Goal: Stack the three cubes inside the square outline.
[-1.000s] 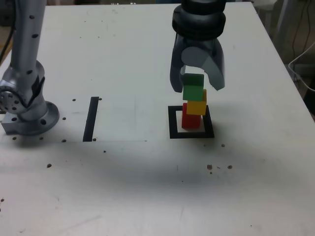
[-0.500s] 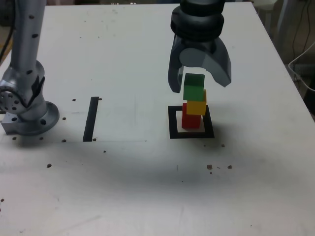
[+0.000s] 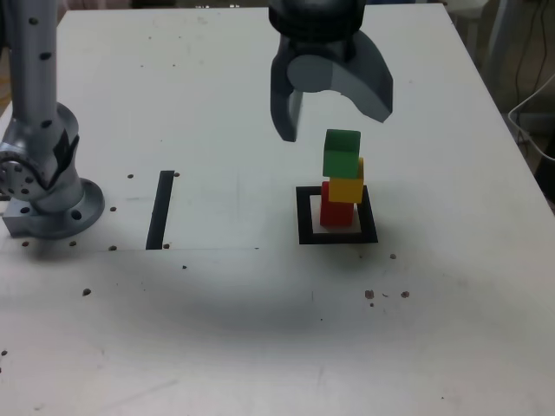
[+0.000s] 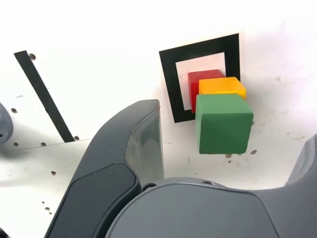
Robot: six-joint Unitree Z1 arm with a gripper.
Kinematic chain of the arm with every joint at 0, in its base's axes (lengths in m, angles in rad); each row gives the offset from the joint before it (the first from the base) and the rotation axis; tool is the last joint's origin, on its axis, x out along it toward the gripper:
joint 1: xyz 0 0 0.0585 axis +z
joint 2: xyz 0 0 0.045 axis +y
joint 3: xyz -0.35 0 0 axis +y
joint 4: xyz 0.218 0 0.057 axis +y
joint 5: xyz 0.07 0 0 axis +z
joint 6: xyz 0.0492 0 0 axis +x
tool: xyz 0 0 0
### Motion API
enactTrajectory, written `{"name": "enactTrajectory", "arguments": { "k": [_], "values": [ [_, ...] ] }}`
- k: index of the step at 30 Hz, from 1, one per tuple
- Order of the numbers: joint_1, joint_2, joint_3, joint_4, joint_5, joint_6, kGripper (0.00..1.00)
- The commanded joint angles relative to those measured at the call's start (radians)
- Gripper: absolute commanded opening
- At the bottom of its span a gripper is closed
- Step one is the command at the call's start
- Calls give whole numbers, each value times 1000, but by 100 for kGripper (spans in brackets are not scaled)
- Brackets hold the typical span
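While the gripper (image 3: 331, 126) hangs with its jaws spread wide and holding nothing, the green cube (image 3: 342, 154) sits just beyond them. Farther from the jaws, the yellow cube (image 3: 347, 184) supports it on the red cube (image 3: 336, 208), which stands inside the square outline (image 3: 305, 227).

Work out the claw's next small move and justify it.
Probably move the open claw left and away: green cube sits on yellow, yellow on red, and both jaws stand clear of the offset stack.
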Motion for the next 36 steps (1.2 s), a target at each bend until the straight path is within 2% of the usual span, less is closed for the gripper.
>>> {"name": "enactTrajectory", "arguments": {
  "k": [1, 8, 18, 28, 32, 36],
  "values": [
    [2, -48, 24, 15, -7, 1, 99],
    [7, -156, 118, 43, -11, 2, 99],
    [44, -262, 345, 27, -44, 20, 99],
    [52, -295, 543, -71, -56, 20, 99],
    [52, -300, 620, -146, -64, 20, 99],
    [52, -305, 678, -202, -56, 20, 99]
  ]
}}
